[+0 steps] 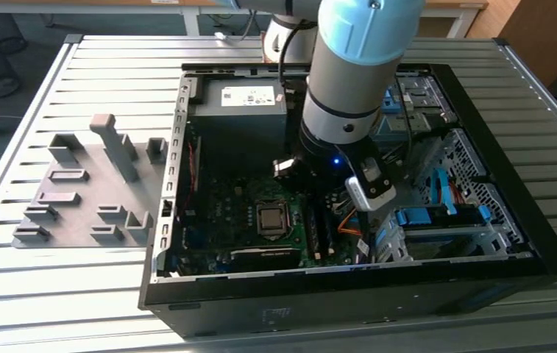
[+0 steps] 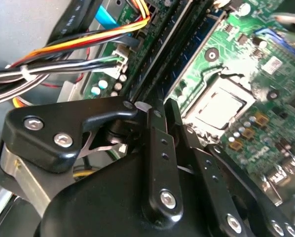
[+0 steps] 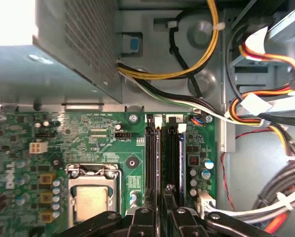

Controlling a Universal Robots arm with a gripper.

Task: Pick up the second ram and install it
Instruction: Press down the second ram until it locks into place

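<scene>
Down inside the open black computer case (image 1: 513,272), the tool (image 3: 161,213) sits low over the green motherboard (image 3: 103,136), its black fingers (image 3: 146,219) drawn close together on either side of the second ram (image 3: 158,163), a thin dark green stick standing on edge in a memory slot. In the first wrist view the fingertips straddle the near end of that stick, while its far end reaches the slot's white latch (image 3: 157,119) near the board's edge. A second dark stick (image 3: 173,158) stands in the neighbouring slot just beside it, parallel. In the second wrist view the black linkage of the tool (image 2: 160,123) meets the same pair of long slots (image 2: 167,59), so the tool straddles the ram, which is upright in the slot; whether it is fully seated I cannot tell.

Beside the slots lies the silver square processor socket (image 3: 92,197). Past the slot ends, bundled yellow, black and white cables (image 3: 187,94) run across the grey metal case wall, and the grey perforated power supply box (image 3: 73,54) fills the case corner there.

From the exterior view, the grey and light blue arm (image 1: 357,66) drops into the middle of the case. The case rests on a slatted grey metal surface (image 1: 82,294), and toward the surface's edge on the exterior view's left lies a grey plastic holder tray with upright blocks (image 1: 92,184), well apart from the tool.
</scene>
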